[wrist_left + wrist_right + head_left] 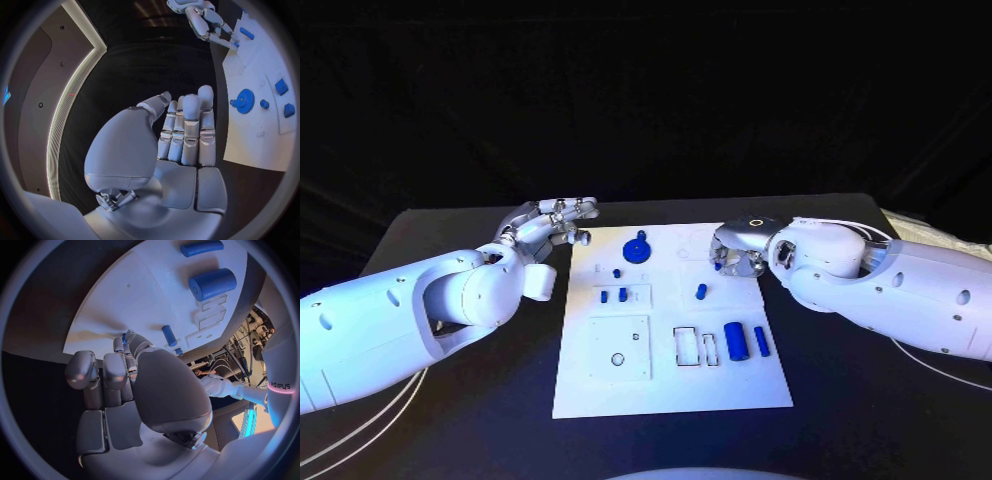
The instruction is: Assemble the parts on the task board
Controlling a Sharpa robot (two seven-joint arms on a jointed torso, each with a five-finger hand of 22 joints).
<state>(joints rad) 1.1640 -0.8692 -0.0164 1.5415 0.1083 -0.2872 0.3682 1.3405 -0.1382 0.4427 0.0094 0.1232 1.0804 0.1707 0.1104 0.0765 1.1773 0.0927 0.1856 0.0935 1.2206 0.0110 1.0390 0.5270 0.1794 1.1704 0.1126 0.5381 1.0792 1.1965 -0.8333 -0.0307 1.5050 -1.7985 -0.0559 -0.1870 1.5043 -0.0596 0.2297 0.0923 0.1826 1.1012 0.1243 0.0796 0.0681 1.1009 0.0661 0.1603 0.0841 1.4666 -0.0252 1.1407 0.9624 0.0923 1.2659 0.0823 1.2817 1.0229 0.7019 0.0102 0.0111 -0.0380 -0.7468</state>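
The white task board (669, 385) lies in the middle of the black table. On it are a blue gear (638, 248), a short blue peg (701, 292), a thick blue cylinder (734, 336) and a slim blue pin (762, 341). My right hand (741, 250) is above the board's far right part, fingers curled, not yet holding the small blue part (125, 336) just below its fingertips (119, 345). My left hand (554, 224) hovers just off the board's far left corner, fingers straight and holding nothing. The left wrist view shows that flat palm (184, 135) beside the gear (245, 101).
Two small blue blocks (613, 296) sit in a raised square left of the board's middle. A square plate with a hole (619, 348) and rectangular slots (692, 346) lie nearer me. Bare black table (473, 420) surrounds the board, with cables at the far right.
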